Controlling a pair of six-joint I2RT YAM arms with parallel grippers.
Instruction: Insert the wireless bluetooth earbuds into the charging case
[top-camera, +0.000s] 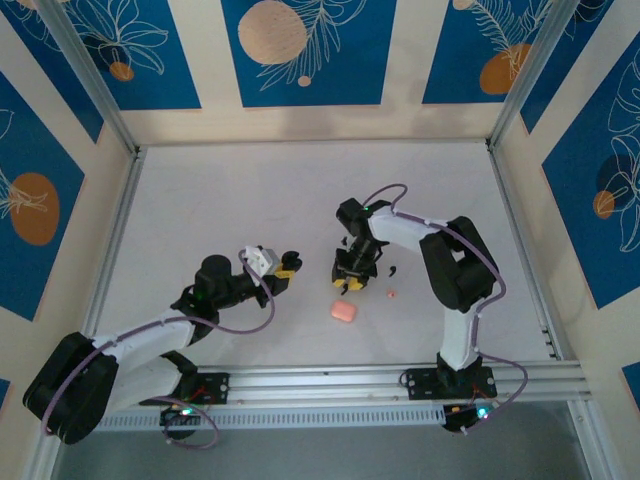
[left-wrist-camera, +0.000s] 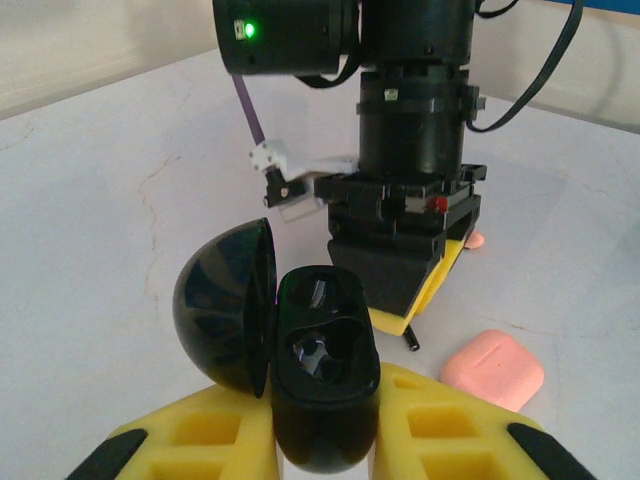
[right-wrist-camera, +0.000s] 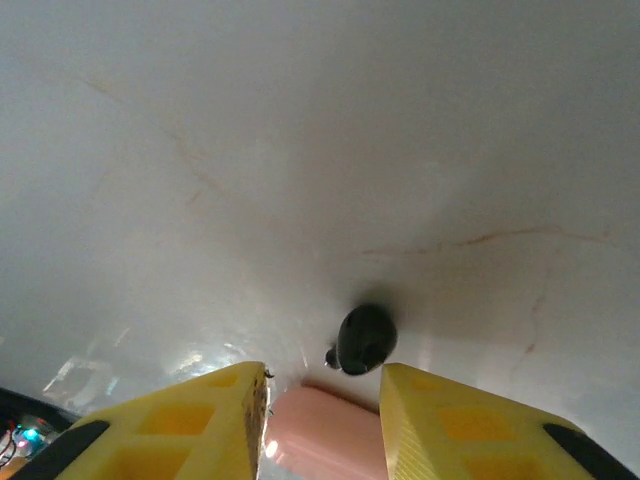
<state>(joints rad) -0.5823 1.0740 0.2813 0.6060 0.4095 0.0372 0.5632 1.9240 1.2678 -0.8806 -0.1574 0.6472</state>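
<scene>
**A:** Over on the left of the table (top-camera: 200, 200), why is the left claw (left-wrist-camera: 320, 405) clenched round the charging case (left-wrist-camera: 325, 350)?

**B:** To hold it steady. The lid (left-wrist-camera: 225, 310) stands open and the mouth faces up and back toward the left wrist, so a bud could go straight in. Both moulded hollows look empty to me.

**A:** And the right claw?

**B:** It points straight down at the table, jaws parted, gripping nothing. From its own camera, one earbud (right-wrist-camera: 365, 340) lies on the table just beyond the yellow fingertips (right-wrist-camera: 250, 385), untouched. I cannot pick out the other one for sure.

**A:** How would it handle?

**B:** It is tiny, black, glossy and rounded, with a stub of a stem. I'd guess it is slippery on that smooth, pale, faintly veined tabletop. The case is the same shiny black plastic, egg-shaped with a domed lid.

**A:** And the pink thing?

**B:** A smooth, rounded pink box (left-wrist-camera: 493, 370), close by the bud. It might crowd the pinch.
</scene>
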